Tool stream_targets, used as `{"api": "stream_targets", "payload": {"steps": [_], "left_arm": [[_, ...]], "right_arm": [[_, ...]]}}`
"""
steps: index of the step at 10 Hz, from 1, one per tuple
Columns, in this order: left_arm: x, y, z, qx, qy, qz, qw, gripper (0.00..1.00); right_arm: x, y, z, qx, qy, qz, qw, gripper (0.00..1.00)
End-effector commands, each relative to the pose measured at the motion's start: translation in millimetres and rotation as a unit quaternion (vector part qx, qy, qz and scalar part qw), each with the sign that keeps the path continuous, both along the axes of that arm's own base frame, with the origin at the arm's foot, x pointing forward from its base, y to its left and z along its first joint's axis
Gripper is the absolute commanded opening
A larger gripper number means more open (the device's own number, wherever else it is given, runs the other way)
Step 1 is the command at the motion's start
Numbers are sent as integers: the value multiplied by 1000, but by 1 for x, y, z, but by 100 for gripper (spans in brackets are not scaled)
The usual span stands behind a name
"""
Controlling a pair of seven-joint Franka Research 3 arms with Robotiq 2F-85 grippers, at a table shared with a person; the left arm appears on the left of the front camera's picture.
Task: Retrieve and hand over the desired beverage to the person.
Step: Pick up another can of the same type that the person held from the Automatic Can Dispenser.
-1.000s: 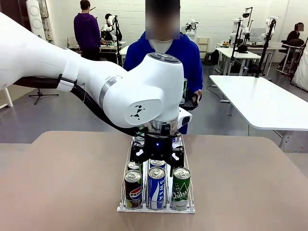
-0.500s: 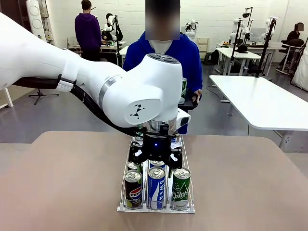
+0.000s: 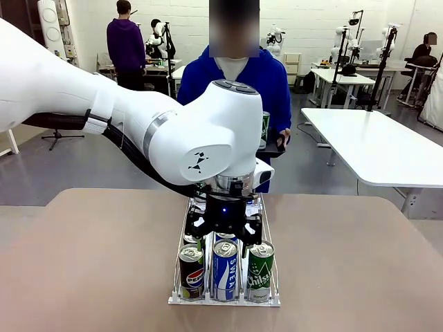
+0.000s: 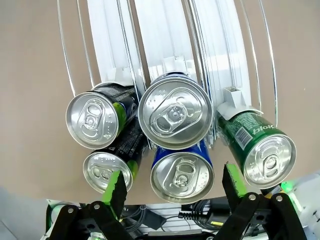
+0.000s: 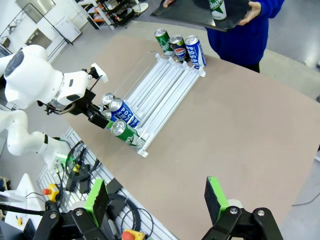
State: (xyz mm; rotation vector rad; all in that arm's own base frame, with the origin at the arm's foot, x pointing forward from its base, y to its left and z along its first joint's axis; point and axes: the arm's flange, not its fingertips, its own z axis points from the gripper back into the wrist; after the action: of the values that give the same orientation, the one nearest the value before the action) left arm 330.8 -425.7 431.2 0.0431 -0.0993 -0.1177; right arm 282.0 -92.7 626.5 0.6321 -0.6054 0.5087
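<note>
A clear sloped rack (image 3: 271,299) on the brown table holds cans in three lanes: black Pepsi (image 3: 191,273), blue Pocari (image 3: 225,271) and green (image 3: 260,272) at the near end. My left gripper (image 3: 223,243) hangs straight down over the middle lane. In the left wrist view its green fingertips (image 4: 116,186) stand on either side of a blue can (image 4: 181,175), with gaps on both sides. The person (image 3: 271,83) in the blue hoodie stands at the far side holding a black tray (image 3: 273,146) with a green can (image 3: 265,128). My right gripper (image 5: 156,200) is open, high above the table.
A second blue can (image 4: 175,111) and two black cans (image 4: 95,120) crowd the left gripper's fingers; a green can (image 4: 264,156) lies to the right. Three more cans (image 5: 178,46) stand at the rack's far end. White tables and other people are behind.
The left gripper has sunk a little lower onto the near cans and its fingers have drawn closer together. The person and the tray have stayed put.
</note>
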Motion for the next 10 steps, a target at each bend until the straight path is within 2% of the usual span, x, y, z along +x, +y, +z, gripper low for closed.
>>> {"api": "stream_targets", "payload": {"steps": [1,2,3,4,6,7,8,10], "left_arm": [[0,0,-1,-6,8,-15,1000,76],[1,1,-1,-6,11,-17,1000,41],[1,2,-2,-6,13,-18,1000,18],[1,2,-2,-5,15,-19,1000,0],[2,2,-3,-5,19,-18,1000,0],[2,2,-3,-5,21,-19,1000,7],[2,2,-3,-4,22,-19,1000,0],[1,4,1,-7,23,-21,999,0]], "right_arm": [[0,0,0,-1,5,2,1000,100],[0,0,0,-1,5,2,1000,100],[0,0,0,-1,5,2,1000,100],[0,0,0,-1,5,2,1000,100],[0,0,0,-1,5,2,1000,100],[0,0,0,-1,5,2,1000,100],[0,0,0,-1,5,2,1000,100],[0,0,0,-1,5,2,1000,100]]}}
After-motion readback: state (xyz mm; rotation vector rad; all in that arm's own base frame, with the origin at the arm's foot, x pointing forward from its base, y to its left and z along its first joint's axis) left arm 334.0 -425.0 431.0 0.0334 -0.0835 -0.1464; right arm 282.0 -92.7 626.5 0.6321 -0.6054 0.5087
